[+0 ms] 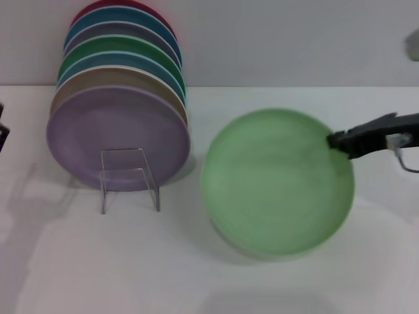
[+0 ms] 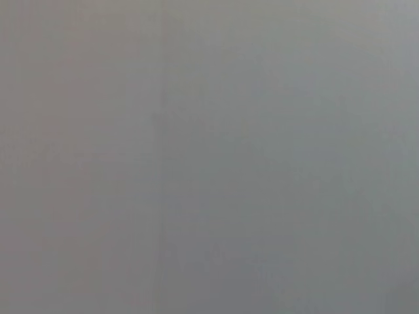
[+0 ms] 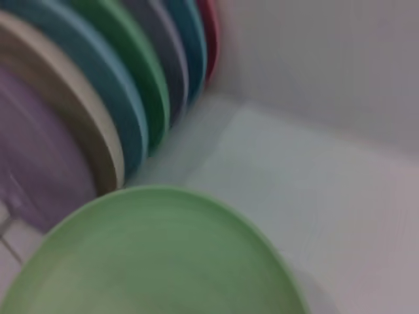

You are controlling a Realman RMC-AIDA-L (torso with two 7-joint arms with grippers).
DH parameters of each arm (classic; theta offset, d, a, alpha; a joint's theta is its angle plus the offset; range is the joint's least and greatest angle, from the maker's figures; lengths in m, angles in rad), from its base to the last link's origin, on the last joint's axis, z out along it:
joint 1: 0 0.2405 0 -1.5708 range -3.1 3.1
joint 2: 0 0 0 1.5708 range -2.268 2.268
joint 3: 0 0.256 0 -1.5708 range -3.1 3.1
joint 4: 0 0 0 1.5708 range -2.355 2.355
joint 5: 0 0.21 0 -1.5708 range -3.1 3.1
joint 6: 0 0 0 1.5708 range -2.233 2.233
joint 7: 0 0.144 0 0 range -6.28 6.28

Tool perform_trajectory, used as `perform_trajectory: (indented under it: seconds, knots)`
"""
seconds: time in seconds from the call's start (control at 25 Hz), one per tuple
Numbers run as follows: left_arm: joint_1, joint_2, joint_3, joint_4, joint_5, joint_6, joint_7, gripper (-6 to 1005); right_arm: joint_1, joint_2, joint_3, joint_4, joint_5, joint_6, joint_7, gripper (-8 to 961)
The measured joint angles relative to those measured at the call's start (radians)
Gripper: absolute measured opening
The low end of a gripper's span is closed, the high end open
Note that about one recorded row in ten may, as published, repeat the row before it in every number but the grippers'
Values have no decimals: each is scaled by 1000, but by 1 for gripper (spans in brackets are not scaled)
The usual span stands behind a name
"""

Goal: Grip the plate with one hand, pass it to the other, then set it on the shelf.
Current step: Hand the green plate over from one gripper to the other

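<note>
The pale mint-green plate (image 1: 278,182) hangs tilted above the white table, with its shadow under it. My right gripper (image 1: 335,140), black and slim with a thin cable, is shut on the plate's right rim. The plate also fills the lower part of the right wrist view (image 3: 157,261). The metal wire shelf (image 1: 129,176) stands to the plate's left, in front of a lavender plate (image 1: 118,134). Only a dark sliver of my left gripper (image 1: 2,129) shows at the far left edge. The left wrist view shows only blank grey.
A row of several upright coloured plates (image 1: 121,59) leans behind the lavender one, against the back wall; it also shows in the right wrist view (image 3: 118,91). The white table (image 1: 196,275) stretches in front of the shelf and plate.
</note>
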Motion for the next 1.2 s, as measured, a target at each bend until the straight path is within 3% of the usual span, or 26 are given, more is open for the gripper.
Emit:
perform_trajectory:
  seconds: [0.04, 0.08, 0.12, 0.16, 0.2, 0.32, 0.36, 0.4, 0.44, 0.52, 0.56, 0.6, 0.64, 0.68, 0.76, 0.8, 0.84, 0.92, 0.96, 1.2]
  knots:
    - [0, 31, 0, -56, 41, -35, -36, 800, -36, 0, -1, 26, 45, -28, -40, 18]
    - [2, 48, 1, -90, 64, -57, -53, 800, -68, 1, -1, 45, 92, -53, -81, 18]
    - [2, 48, 1, -90, 64, -57, -53, 800, -110, 1, 0, 56, 166, -95, -146, 18]
    - [26, 136, -6, -306, 179, -218, -111, 800, -179, 3, 1, 67, 275, -167, -256, 18]
    - [49, 184, -20, -456, 248, -356, -133, 800, -203, 5, 0, 69, 302, -190, -296, 18]
    - [49, 184, -20, -456, 248, -356, -133, 800, -236, 8, -2, 61, 341, -222, -372, 18]
    - [67, 218, -33, -575, 299, -472, -155, 800, -251, 9, -3, 31, 370, -246, -436, 18]
    - [67, 218, -33, -575, 299, -472, -155, 800, -251, 9, -3, 31, 370, -246, -436, 18]
    - [90, 323, -59, -922, 369, -875, -245, 800, -253, 10, -6, 5, 382, -262, -472, 18]
    - [90, 323, -59, -922, 369, -875, -245, 800, -250, 10, -12, -36, 389, -293, -506, 18]
    - [72, 390, -36, -1046, 370, -1027, -289, 800, -235, 7, -18, -87, 392, -327, -528, 18]
    - [72, 390, -36, -1046, 370, -1027, -289, 800, -235, 7, -18, -87, 392, -327, -528, 18]
    - [13, 486, 13, -1185, 372, -1178, -375, 800, -225, 6, -21, -106, 397, -335, -547, 18]
    - [-11, 510, 29, -1217, 372, -1236, -398, 800, -220, 5, -24, -118, 407, -339, -567, 18]
    - [-26, 522, 39, -1236, 372, -1272, -406, 800, -214, 5, -37, -133, 464, -340, -646, 18]
    - [-53, 535, 55, -1277, 372, -1364, -415, 800, -214, 5, -37, -133, 464, -340, -646, 18]
    - [-69, 536, 62, -1309, 372, -1449, -415, 800, -214, 5, -40, -133, 482, -339, -664, 18]
    - [-73, 535, 62, -1322, 372, -1484, -414, 801, -211, 5, -45, -130, 497, -331, -689, 18]
    - [-89, 525, 62, -1370, 372, -1610, -404, 801, -210, 4, -52, -126, 510, -326, -722, 18]
    - [-107, 490, 47, -1435, 363, -1773, -353, 801, -202, 3, -56, -138, 523, -325, -794, 18]
